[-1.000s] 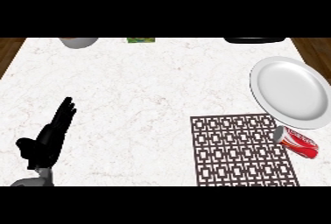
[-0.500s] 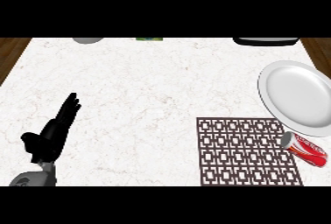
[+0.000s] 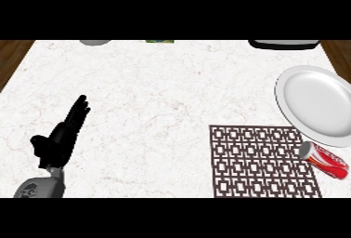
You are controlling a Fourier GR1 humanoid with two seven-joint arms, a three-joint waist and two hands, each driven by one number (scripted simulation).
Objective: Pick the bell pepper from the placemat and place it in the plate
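Resting at lower left of head view, left hand (image 3: 58, 139) is open: fingers straight & together, pointing up-right over the counter, thumb out to the side, holding nothing. Grey forearm (image 3: 42, 188) enters from btm edge. White marble countertop (image 3: 151, 102) fills most of the view. Brown lattice placemat (image 3: 260, 162) lies lower right. White plate (image 3: 322, 104) sits above it at right edge, lower rim right at mat's top-right corner. Obj at the mat is a red soda can (image 3: 326, 161), on its side across mat's right edge, silver end toward the mat, just below plate rim; can't tell if touching. Hand is well apart from mat, can & plate. At far edge: grey item (image 3: 94, 42), green item (image 3: 159, 41), black item (image 3: 283, 44), all cut off.
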